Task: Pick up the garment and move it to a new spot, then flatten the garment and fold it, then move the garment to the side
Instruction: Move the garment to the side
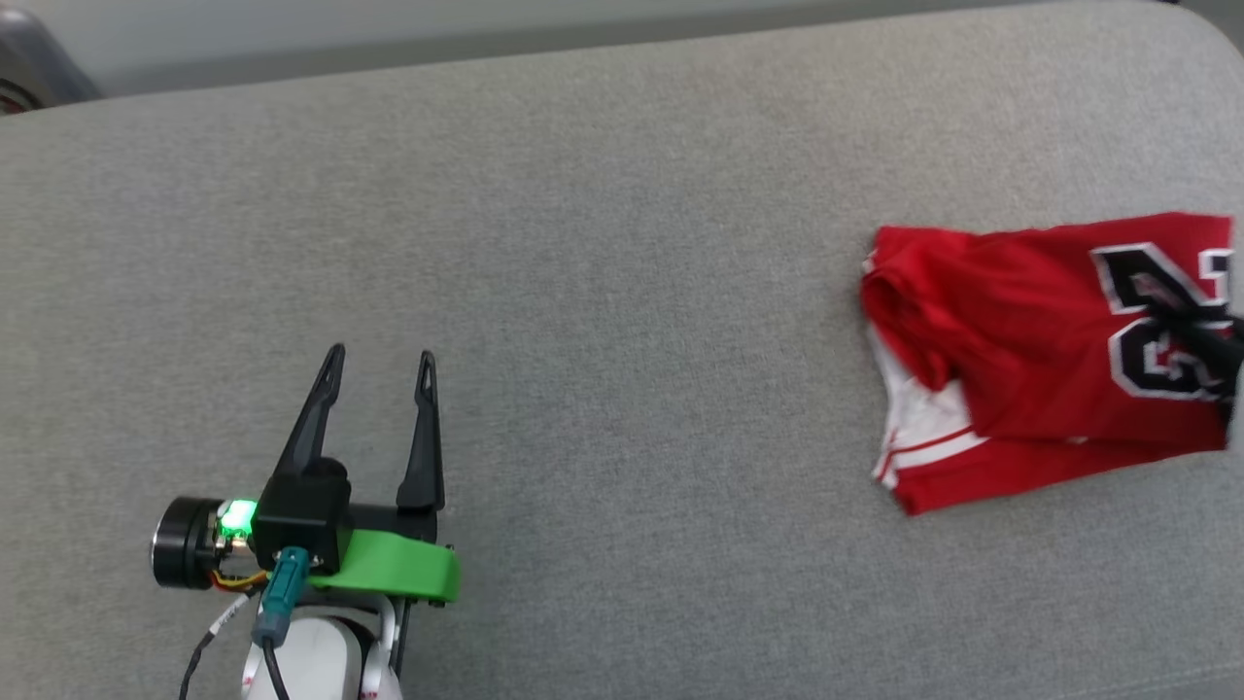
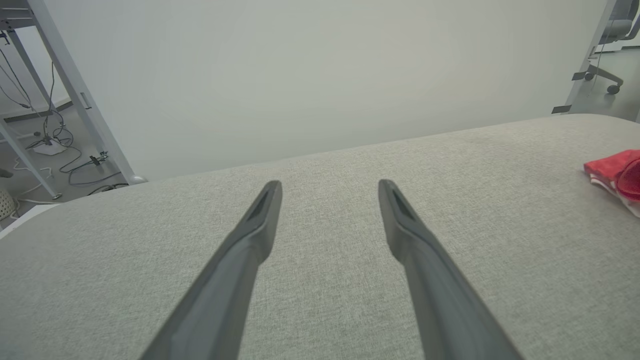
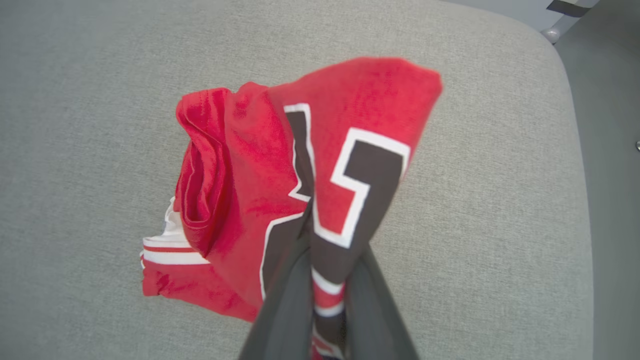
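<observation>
The garment point(image 1: 1020, 340) is a red jersey with a black white-edged number print and a white striped sleeve, lying bunched at the right of the grey padded surface point(image 1: 622, 243). My right gripper point(image 1: 1210, 340) reaches in from the right edge onto the print. In the right wrist view it point(image 3: 332, 260) is shut on a fold of the garment point(image 3: 240, 175), which is drawn up into a peak between the fingers. My left gripper point(image 1: 381, 355) stands open at the lower left, far from the cloth, with nothing between its fingers point(image 2: 260, 220). A red corner of the garment point(image 2: 612, 170) shows at the left wrist view's right edge.
The padded surface ends in a rounded corner point(image 3: 560, 75) close to the garment, with bare floor beyond it. Past the far edge stand metal frame legs with cables point(image 2: 65, 95) and an office chair base point(image 2: 605, 80). A pale wall lies behind.
</observation>
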